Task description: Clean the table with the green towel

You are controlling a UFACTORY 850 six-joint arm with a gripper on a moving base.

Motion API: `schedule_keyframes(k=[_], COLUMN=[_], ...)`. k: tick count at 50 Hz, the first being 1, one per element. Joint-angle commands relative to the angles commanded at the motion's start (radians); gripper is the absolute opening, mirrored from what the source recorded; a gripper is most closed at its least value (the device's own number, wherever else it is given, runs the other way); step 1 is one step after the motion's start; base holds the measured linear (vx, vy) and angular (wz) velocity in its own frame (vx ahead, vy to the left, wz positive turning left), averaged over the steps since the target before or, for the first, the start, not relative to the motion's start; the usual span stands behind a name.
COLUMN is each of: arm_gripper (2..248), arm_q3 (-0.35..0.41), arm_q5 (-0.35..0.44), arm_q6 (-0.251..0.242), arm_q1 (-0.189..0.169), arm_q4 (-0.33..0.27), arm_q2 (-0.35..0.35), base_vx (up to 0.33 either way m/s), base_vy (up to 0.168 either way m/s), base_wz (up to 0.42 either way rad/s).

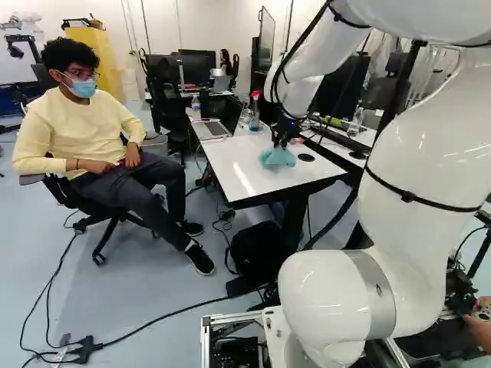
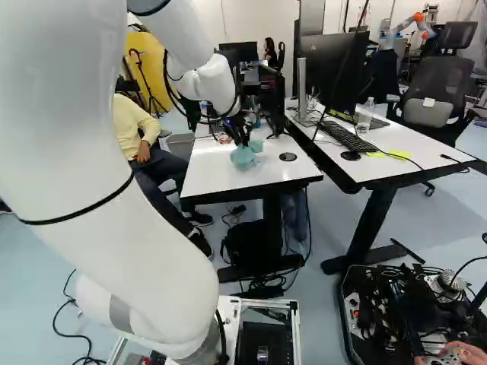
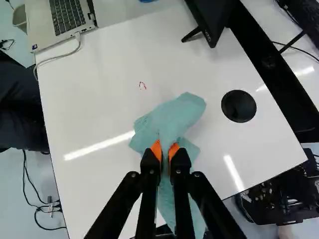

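White table (image 3: 89, 109), red mark (image 3: 144, 84), pale floor (image 1: 146, 276) around; claw (image 1: 281, 143) pinches the green towel (image 3: 174, 114).

You find the white table (image 3: 99, 109) carrying a laptop (image 3: 64, 19) at far left, a spray bottle (image 1: 255, 112) toward the far end, a small red mark (image 3: 142, 85) near mid-surface, and a round black fitting (image 3: 239, 106) at right.

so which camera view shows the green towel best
The wrist view. It looks at the towel up close: you can see it pinched in the hand, its folds spreading ahead of and beneath the fingers. The left and right base views each show it only as a small clump over the table, below the hand.
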Motion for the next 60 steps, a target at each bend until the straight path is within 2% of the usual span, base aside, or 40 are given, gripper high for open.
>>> schedule_keyframes(k=[20,34,60], arm_gripper=[37,37,37], arm_q3=[-0.01,-0.075,-0.214], arm_q5=[-0.001,0.002,0.015], arm_q6=[0.0,0.0,0.0], arm_q1=[-0.01,-0.033,-0.028], arm_q4=[0.0,0.0,0.0], arm_q2=[-0.008,-0.069,-0.197], base_vx=[0.0,0.0,0.0], base_vy=[0.0,0.0,0.0], base_wz=[0.0,0.0,0.0])
